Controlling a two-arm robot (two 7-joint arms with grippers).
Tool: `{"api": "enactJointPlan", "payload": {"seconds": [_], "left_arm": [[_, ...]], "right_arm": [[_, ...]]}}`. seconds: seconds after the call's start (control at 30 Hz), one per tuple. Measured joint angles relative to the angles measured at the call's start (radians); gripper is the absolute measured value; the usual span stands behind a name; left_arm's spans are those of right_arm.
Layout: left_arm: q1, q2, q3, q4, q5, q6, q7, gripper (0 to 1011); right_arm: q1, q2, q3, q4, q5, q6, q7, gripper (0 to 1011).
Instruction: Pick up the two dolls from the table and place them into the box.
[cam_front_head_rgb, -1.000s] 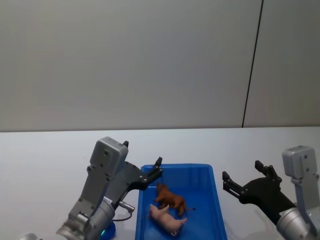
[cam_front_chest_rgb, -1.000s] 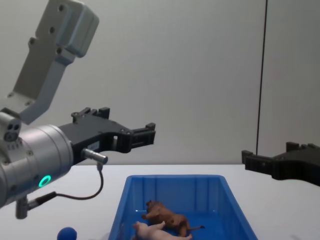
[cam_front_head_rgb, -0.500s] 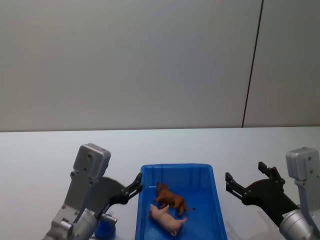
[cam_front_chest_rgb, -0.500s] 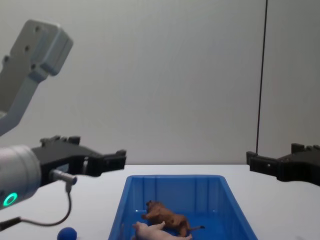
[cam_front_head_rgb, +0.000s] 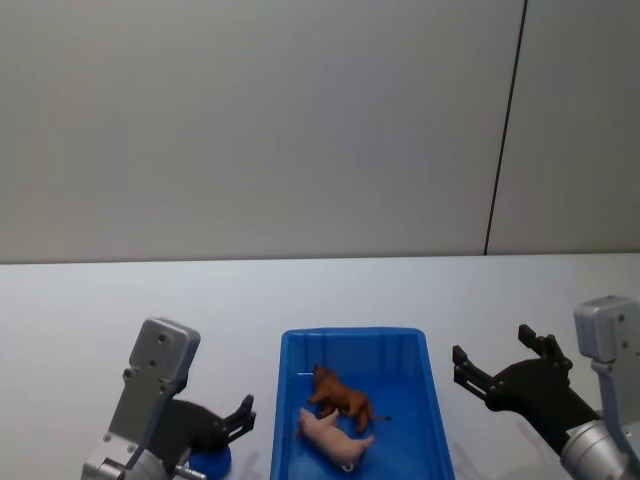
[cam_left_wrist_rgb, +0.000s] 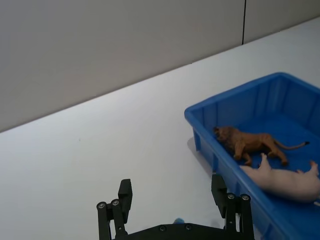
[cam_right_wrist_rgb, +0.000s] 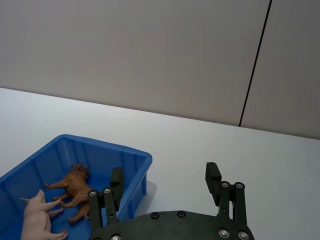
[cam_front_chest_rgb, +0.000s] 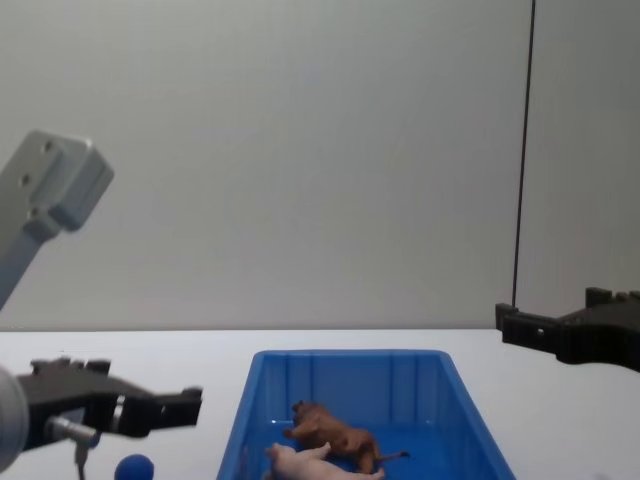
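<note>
Left gripper (cam_front_head_rgb: 236, 422) hangs just left of the box (cam_front_head_rgb: 430, 400), fingers spread wide and holding nothing, above a small blue ball (cam_front_chest_rgb: 133, 467). Right gripper (cam_front_head_rgb: 497, 368) sits off the box's right side, also wide open and empty. Both dolls are in the box, touching: the brown lion (cam_front_head_rgb: 340, 396) further back, the pink pig (cam_front_head_rgb: 332, 436) at its front, lying on its side. The box rests on the white table (cam_front_head_rgb: 90, 310).

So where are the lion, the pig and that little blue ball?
lion (cam_front_head_rgb: 340, 397), head view, its back.
pig (cam_front_head_rgb: 332, 438), head view, its body.
blue ball (cam_front_chest_rgb: 133, 467), chest view, its top.
</note>
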Motion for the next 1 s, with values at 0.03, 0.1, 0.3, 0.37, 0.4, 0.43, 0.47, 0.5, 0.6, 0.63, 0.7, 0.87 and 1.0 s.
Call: {"api": "enactJointPlan", "payload": {"seconds": [0.03,0.1,0.3,0.37,0.4,0.43,0.47,0.5,0.6,0.63,0.7,0.87,1.0], "left_arm": [[0.001,0.001,-0.001,0.003,-0.002,0.006,0.000,1001],[0.003,0.003,-0.003,0.011,-0.006,0.018,-0.003,1001],[0.004,0.007,-0.009,0.033,-0.013,0.045,-0.023,1001],[0.004,0.008,-0.011,0.041,-0.015,0.054,-0.033,1001],[0.003,0.008,-0.011,0.043,-0.015,0.057,-0.037,1000],[0.003,0.008,-0.012,0.046,-0.015,0.060,-0.040,980],[0.002,0.008,-0.012,0.048,-0.016,0.063,-0.044,967],[0.001,0.009,-0.013,0.053,-0.015,0.070,-0.054,944],[-0.001,0.009,-0.014,0.059,-0.013,0.078,-0.065,863],[-0.003,0.009,-0.014,0.063,-0.011,0.083,-0.072,847],[-0.004,0.009,-0.015,0.066,-0.009,0.086,-0.077,793],[-0.008,0.006,-0.016,0.078,-0.003,0.093,-0.094,645],[-0.009,0.005,-0.017,0.084,0.001,0.094,-0.103,516]], "right_arm": [[0.000,0.000,0.000,0.000,0.000,0.000,0.000,1001],[0.000,0.000,0.000,-0.001,0.000,0.000,0.000,1001],[-0.001,0.001,0.000,-0.001,0.001,0.000,-0.001,1001],[-0.001,0.001,0.000,-0.001,0.001,0.000,-0.001,1001],[-0.001,0.001,0.000,-0.001,0.001,0.000,-0.001,1001],[-0.001,0.001,0.000,-0.002,0.001,0.000,-0.001,1001],[-0.001,0.001,0.000,-0.002,0.001,0.000,-0.001,1001],[-0.001,0.001,0.000,-0.002,0.001,0.000,-0.001,1001],[-0.001,0.001,0.000,-0.002,0.001,0.000,-0.002,1001],[-0.002,0.001,0.000,-0.002,0.001,0.000,-0.002,1001],[-0.002,0.001,0.000,-0.002,0.001,0.000,-0.002,1001],[-0.002,0.001,0.000,-0.002,0.001,0.000,-0.002,1001],[-0.002,0.001,0.000,-0.002,0.001,0.000,-0.002,1001]]}}
